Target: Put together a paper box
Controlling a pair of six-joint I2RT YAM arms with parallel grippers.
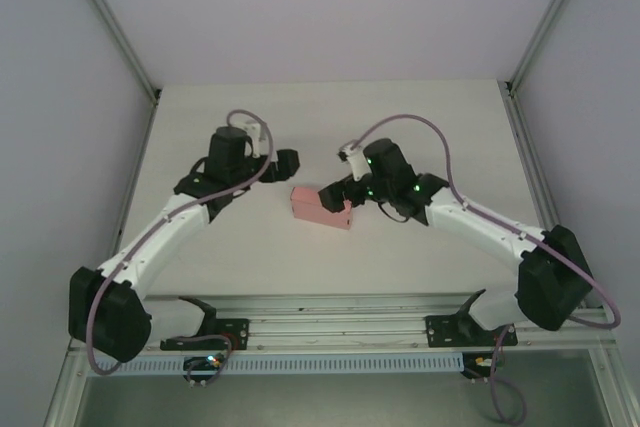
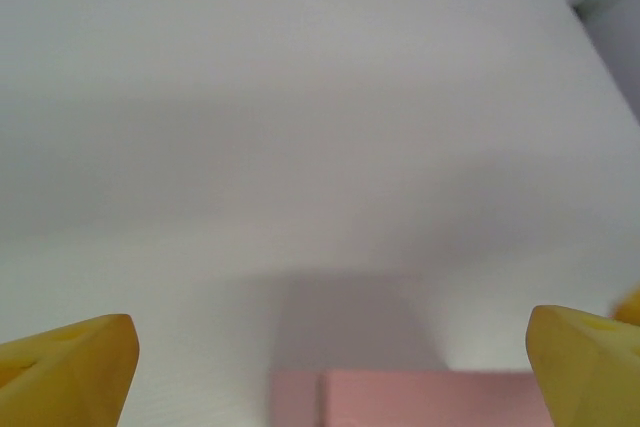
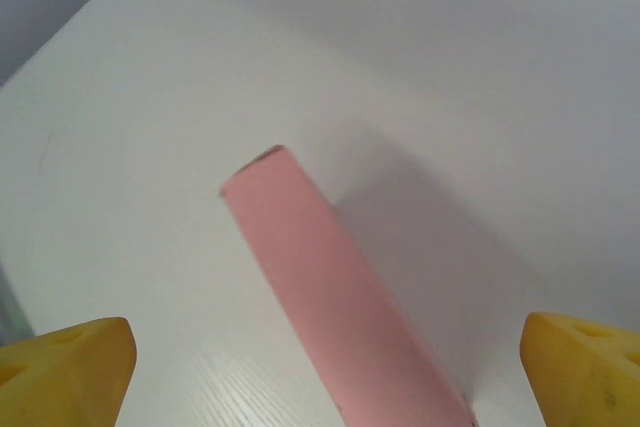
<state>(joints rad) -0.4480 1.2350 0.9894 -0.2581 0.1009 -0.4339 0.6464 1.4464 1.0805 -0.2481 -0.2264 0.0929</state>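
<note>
The left jaws and the right jaws both stand wide open and hold nothing. The paper box [image 3: 330, 287] lies below the spread right jaws, without touching them. It is a low pink box on the white table [image 1: 400, 117], near its middle, and the left jaws hang well above it, off to one side.

I can read no text, label, brand, number or sign anywhere here, neither on the plain pink paper box [image 1: 320, 207] nor on the white table [image 1: 400, 127].
</note>
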